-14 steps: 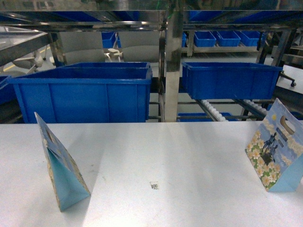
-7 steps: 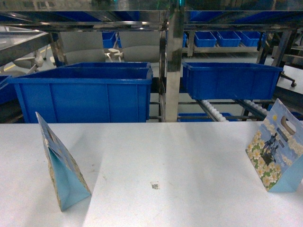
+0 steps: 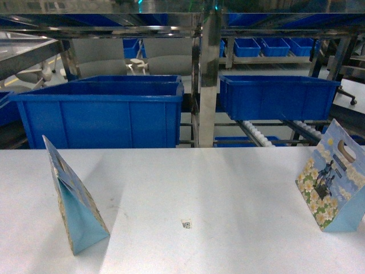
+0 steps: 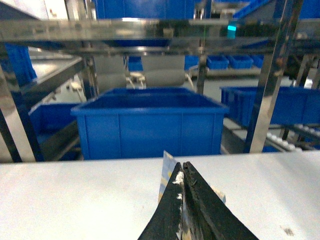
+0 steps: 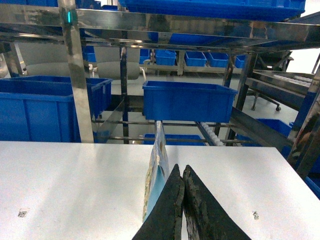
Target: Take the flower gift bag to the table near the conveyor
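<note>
Nothing shifted: flower gift bag (image 3: 331,181) upright on table (image 3: 228,188).

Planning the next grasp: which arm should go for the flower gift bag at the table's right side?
Right. The flower gift bag stands on the right of the table, and the right pincer, shut, points at its edge just beyond the tips. The left pincer faces the other bag on the left.

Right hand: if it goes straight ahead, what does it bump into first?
Probably the gift bag, standing edge-on just beyond the shut right hand and slightly left of it. Depth is unclear, so it might slip past toward the blue bin.
</note>
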Robot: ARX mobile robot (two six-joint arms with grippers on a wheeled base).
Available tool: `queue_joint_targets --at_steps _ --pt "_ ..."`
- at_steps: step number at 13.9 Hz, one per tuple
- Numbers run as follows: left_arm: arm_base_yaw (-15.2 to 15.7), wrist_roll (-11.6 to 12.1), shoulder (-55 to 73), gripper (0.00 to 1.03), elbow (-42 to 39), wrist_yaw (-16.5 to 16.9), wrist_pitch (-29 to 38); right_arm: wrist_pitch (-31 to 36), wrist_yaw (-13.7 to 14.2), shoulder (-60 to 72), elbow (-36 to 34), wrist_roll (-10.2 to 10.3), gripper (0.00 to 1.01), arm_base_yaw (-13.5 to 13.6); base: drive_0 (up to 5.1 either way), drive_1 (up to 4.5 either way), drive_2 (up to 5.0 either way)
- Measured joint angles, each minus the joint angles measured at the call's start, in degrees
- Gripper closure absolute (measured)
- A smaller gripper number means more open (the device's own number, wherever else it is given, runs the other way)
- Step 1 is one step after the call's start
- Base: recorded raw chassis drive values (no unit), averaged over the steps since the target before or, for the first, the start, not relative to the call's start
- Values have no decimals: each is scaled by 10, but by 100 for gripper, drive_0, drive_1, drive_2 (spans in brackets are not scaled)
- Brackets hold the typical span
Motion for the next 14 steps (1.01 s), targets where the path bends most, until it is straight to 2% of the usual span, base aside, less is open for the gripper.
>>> queue_joint_targets --at_steps 1,2,8,9,10,14 --pt "0 0 -26 101 -10 0 -15 -80 0 -73 -13 0 99 0 0 0 0" --pt "0 0 -45 101 -10 0 -31 -79 0 -111 -19 0 99 0 0 0 0" --pt "0 0 -99 101 -10 0 -86 -88 0 -110 -19 1 99 0 0 0 0" --pt "0 0 -149 101 -9 0 -167 -88 0 -110 -19 1 99 0 0 0 0" --pt "0 0 -190 101 -9 0 -187 -89 0 -110 -19 1 99 0 0 0 0" --pt "0 0 -190 101 -9 0 -187 -89 0 -110 -20 1 99 0 0 0 0"
